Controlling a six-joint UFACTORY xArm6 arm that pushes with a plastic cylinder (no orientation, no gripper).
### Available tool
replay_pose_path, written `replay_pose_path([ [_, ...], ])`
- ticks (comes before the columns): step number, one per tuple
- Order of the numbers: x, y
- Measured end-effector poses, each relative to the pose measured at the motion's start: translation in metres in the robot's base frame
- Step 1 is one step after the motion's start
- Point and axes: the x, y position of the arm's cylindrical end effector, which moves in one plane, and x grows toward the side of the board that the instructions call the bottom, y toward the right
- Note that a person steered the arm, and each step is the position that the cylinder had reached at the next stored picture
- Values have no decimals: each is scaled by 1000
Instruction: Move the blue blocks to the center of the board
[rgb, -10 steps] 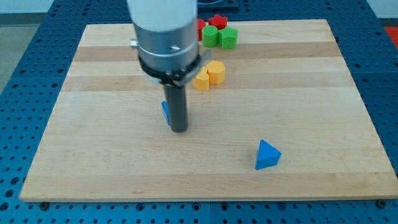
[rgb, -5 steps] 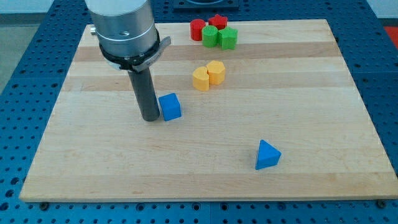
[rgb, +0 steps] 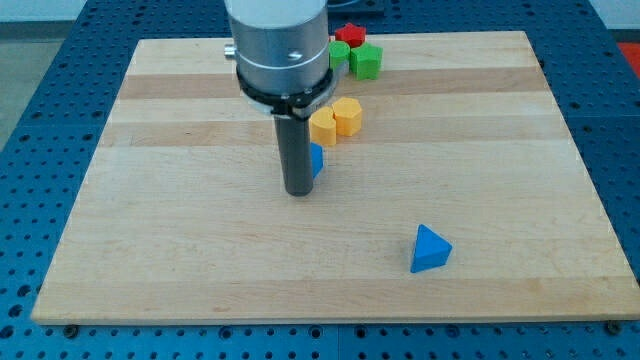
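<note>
The first blue block (rgb: 316, 159) lay near the middle of the wooden board (rgb: 150, 240), a little toward the top edge. Only a narrow sliver of it showed at the right side of the rod, so its shape could not be made out. The rod's tip (rgb: 298, 191) rested on the board directly at that block's near side, apparently touching it, though the contact itself was hidden by the rod. The arm carried no gripper: it ended in the plain dark rod, so nothing was held or clamped.

The second blue block, a triangular one (rgb: 430, 249), sat well apart from the first, toward the board's bottom right corner and short of both edges. It stood alone, with nothing touching it.

Just above and to the right of the first blue block, two yellow blocks (rgb: 336, 121) stood touching each other. The left one lay close to the rod and to the blue sliver; whether it touched either could not be told.

At the top edge of the board, near its middle, a cluster of blocks was partly covered by the arm's grey housing (rgb: 280, 45). A red block (rgb: 349, 33) showed at the very edge. Below it a green block (rgb: 366, 62) stood in full view, with a second green block (rgb: 338, 54) only partly visible at its left.
</note>
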Motion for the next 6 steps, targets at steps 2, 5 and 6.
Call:
replay_pose_path([
  [2,-18,2],
  [5,32,129],
  [6,43,200],
])
